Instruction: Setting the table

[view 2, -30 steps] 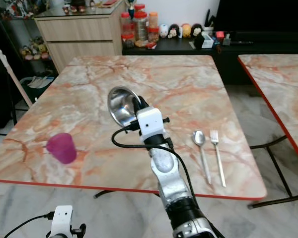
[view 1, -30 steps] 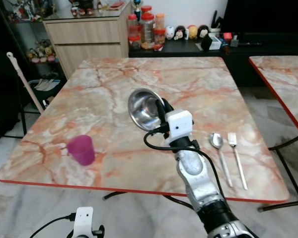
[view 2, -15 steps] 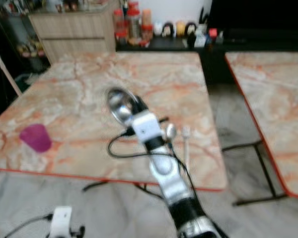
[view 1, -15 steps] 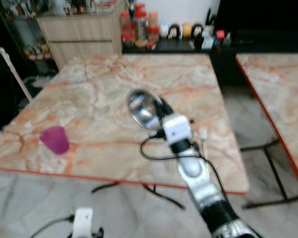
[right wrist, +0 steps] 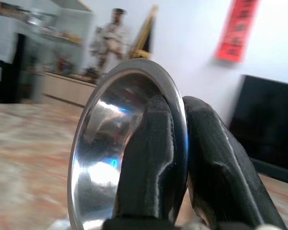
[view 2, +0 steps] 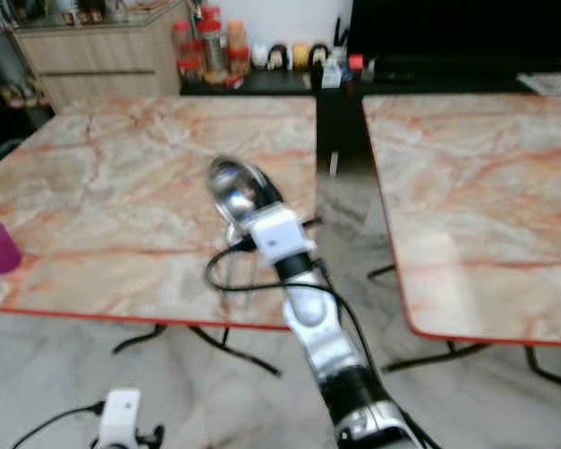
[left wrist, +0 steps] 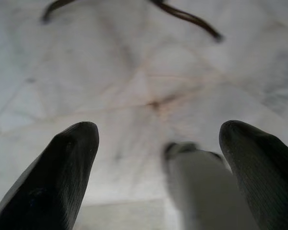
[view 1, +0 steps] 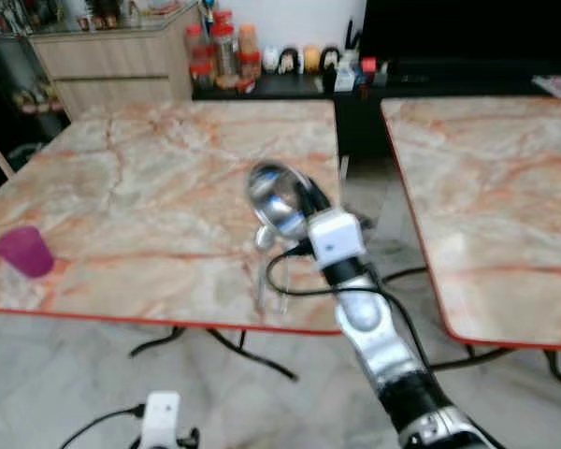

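Note:
My right gripper (view 1: pixel 302 199) is shut on the rim of a shiny steel bowl (view 1: pixel 273 194), one finger inside and one outside, as the right wrist view shows at the pinched rim (right wrist: pixel 178 106). The bowl (right wrist: pixel 116 143) is held tilted on edge above the near right part of the marble table (view 1: pixel 140 178). A pink cup (view 1: pixel 23 252) stands near the table's front left edge. A blurred spoon (view 1: pixel 264 237) lies on the table just below the bowl. My left gripper (left wrist: pixel 158 139) hangs open over the pale floor.
A second marble table (view 1: pixel 486 187) stands to the right, with a narrow gap of floor between the two. At the back are a wooden cabinet (view 1: pixel 112 65), several jars (view 1: pixel 220 51) and a black console (view 1: pixel 430 79). Black table legs (view 1: pixel 215 341) cross under the near edge.
The whole view has swung to the right: the cup now sits at the far left and the second table fills the right. The bowl stays pinched in my right gripper.

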Controlling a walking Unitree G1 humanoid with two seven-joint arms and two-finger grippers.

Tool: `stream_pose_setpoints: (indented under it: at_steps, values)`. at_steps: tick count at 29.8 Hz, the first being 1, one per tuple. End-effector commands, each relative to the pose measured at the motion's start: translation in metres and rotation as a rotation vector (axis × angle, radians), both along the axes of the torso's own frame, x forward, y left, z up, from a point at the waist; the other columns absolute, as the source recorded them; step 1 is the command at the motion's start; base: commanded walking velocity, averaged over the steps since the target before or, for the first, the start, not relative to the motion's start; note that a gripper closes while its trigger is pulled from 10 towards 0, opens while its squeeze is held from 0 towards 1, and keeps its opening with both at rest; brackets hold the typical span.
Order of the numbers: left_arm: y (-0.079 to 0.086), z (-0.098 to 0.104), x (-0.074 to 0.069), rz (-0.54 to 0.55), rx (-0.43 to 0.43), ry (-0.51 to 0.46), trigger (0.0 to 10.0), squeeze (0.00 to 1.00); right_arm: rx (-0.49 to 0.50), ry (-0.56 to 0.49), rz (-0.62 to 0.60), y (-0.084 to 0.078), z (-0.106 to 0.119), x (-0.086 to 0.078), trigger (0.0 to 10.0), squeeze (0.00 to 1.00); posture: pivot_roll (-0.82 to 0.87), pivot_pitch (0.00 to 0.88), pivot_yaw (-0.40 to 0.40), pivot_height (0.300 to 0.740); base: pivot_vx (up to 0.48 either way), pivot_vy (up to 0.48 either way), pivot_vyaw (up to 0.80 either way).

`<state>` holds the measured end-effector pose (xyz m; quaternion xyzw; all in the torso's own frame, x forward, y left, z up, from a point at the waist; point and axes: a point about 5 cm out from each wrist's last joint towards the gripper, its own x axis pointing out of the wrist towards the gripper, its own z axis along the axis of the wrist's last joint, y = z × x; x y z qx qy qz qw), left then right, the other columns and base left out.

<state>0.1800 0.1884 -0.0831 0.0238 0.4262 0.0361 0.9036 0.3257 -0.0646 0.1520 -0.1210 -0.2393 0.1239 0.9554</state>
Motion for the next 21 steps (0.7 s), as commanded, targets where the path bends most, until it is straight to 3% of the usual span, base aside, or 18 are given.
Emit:
stream_pose_setpoints:
  at_steps: [1, 21]
  values:
    - [0.0084, 0.0014, 0.001, 0.006, 0.019, 0.003, 10.0, 0.0, 0.024, 0.008, 0.016, 0.0075, 0.0021, 0.0004, 10.0, 0.0, 0.0, 0.0, 0.05, 0.736, 0.0, -0.48, -0.8]
    - [0.009, 0.0035, 0.0053, 0.03, 0.015, -0.009, 10.0, 0.0, 0.049, -0.015, -0.028, -0.0016, 0.0033, 0.0032, 10.0, 0.0, 0.0, 0.0, 0.058, 0.736, 0.0, -0.48, -0.04]
